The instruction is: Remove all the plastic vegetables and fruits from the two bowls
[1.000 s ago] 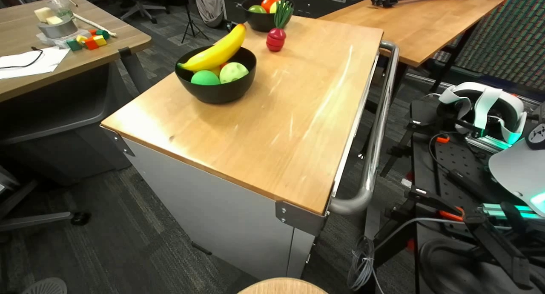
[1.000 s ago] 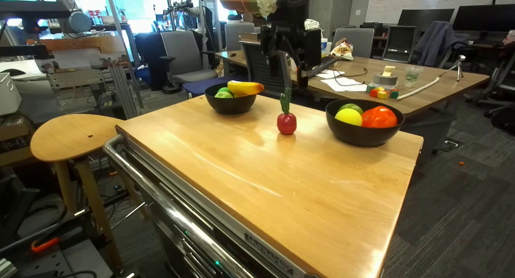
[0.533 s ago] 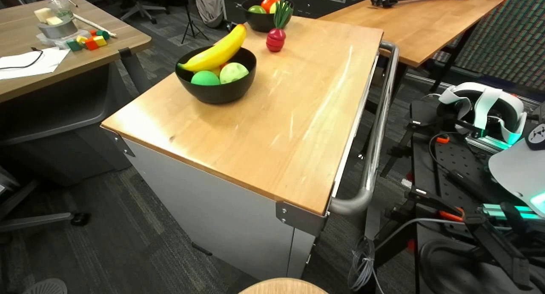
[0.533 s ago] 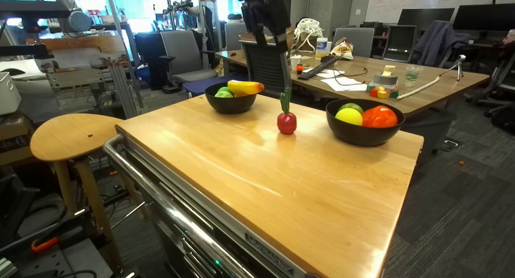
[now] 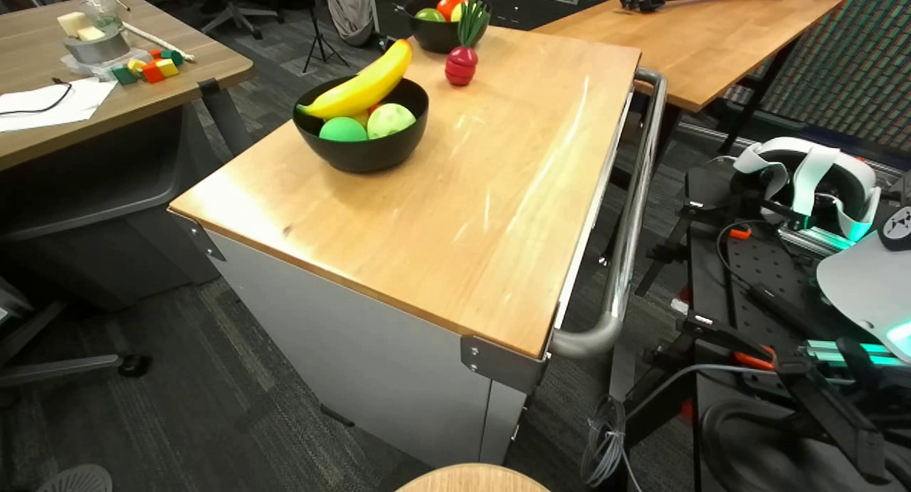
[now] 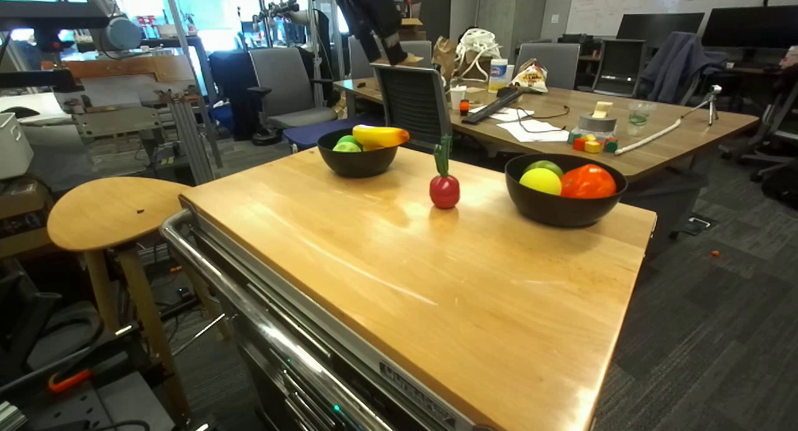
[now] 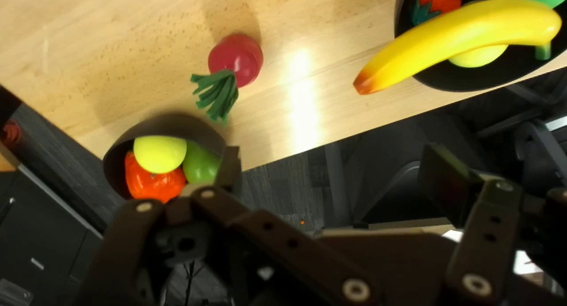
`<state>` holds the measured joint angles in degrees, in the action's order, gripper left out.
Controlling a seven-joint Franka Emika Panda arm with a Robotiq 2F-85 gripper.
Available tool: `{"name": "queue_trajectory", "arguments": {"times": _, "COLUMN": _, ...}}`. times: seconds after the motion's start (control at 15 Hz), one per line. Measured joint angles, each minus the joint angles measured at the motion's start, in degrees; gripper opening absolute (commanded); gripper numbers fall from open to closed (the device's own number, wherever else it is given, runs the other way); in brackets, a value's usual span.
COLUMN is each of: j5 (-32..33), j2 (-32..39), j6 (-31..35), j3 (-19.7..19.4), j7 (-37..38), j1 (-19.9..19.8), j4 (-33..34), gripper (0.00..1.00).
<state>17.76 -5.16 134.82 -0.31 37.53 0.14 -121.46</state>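
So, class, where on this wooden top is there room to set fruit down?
Broadest bare patch: bordered by the toy radish and the chrome rail. Smaller gaps: radish to banana bowl, radish to other bowl. Crowded: inside both bowls.

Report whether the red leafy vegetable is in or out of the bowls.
Out: the red vegetable stands upright on the wooden tabletop, apart from both black bowls.

Dk end effector [image 7: 339,173], blocky pads [image 7: 231,169], links [image 7: 316,259] w/ rnd silvery screws [image 7: 355,290]
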Motion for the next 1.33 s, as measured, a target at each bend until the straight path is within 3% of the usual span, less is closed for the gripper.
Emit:
{"name": "queue_trajectory", "arguments": {"times": 0.33, "j5": -16.36, "j2": 6.09, "j6": -3.37, "j3": 0.37, "j7": 0.56, "j1": 0.23, "j4": 5.29, "gripper": 1.00}}
{"name": "queue_trajectory", "arguments": {"times": 0.8, "j5": -17.31, "j2": 9.41, "j6": -3.24, "j3": 1.01, "j7": 3.03, "j1": 1.25, "j4": 9.11, "gripper": 1.00}}
{"name": "queue_trajectory", "arguments": {"times": 1.13, "j5": -26.57, "j2": 12.22, "j6": -3.63, "j3": 1.06, "j7": 3.10, "j1": 1.29, "j4": 9.50, "gripper": 1.00}}
{"name": "queue_trajectory", "arguments": {"times": 1.33, "j5": -28.60, "j2": 14.60, "j6": -3.88, "j3": 1.09, "j7": 4.25, "j1": 1.63, "j4": 10.36, "gripper": 1.00}}
